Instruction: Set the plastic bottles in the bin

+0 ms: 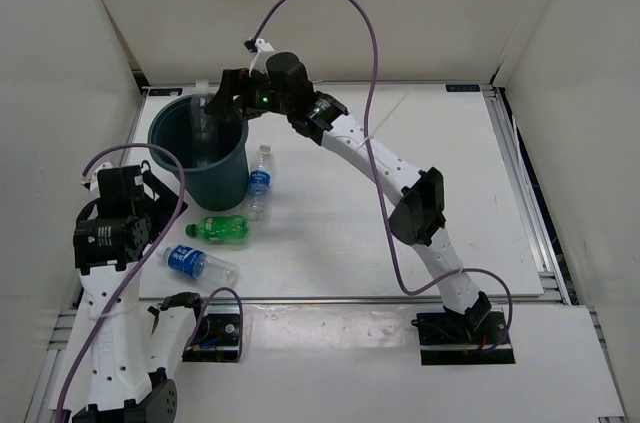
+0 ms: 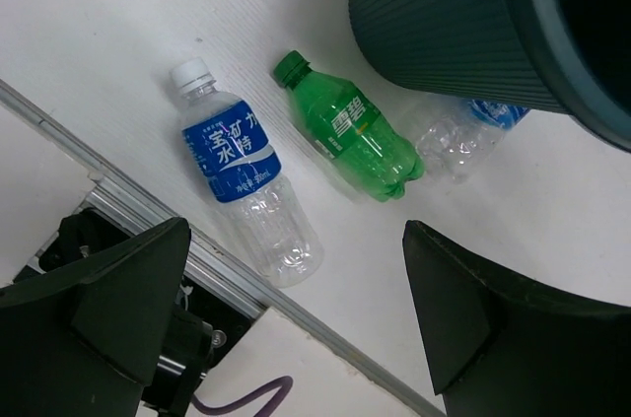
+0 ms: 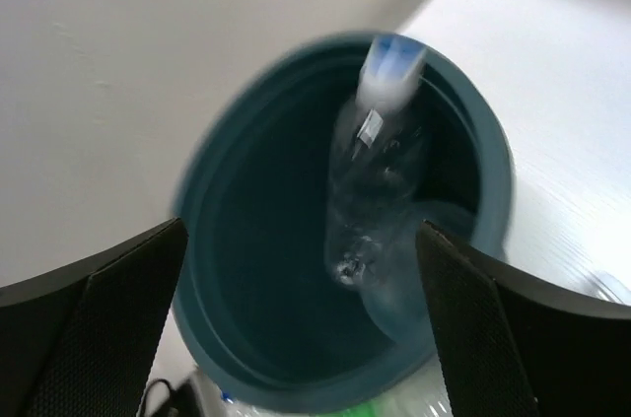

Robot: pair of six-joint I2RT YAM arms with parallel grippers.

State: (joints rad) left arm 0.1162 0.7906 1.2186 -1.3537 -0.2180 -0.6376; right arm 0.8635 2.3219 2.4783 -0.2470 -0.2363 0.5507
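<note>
as the clear bottle [image 3: 370, 171] drops, hold over the teal bin [image 3: 296, 45]

right claw [image 3: 301, 230] spread wide, gripping nothing. bottle, blurred, lies centre frame between the fingers, touching neither, cap at the bin's upper rim, body inside. judgement: keep the claw wide and centred over the mouth until it settles.

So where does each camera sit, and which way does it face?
Top external: above and behind, looking down on the table; left arm and right arm show.
Left wrist: on the left arm, facing the green bottle; its fingers show.
Right wrist: above the bin, looking in at a blurred bottle; its fingers show.
Top and left wrist share the green bottle.
</note>
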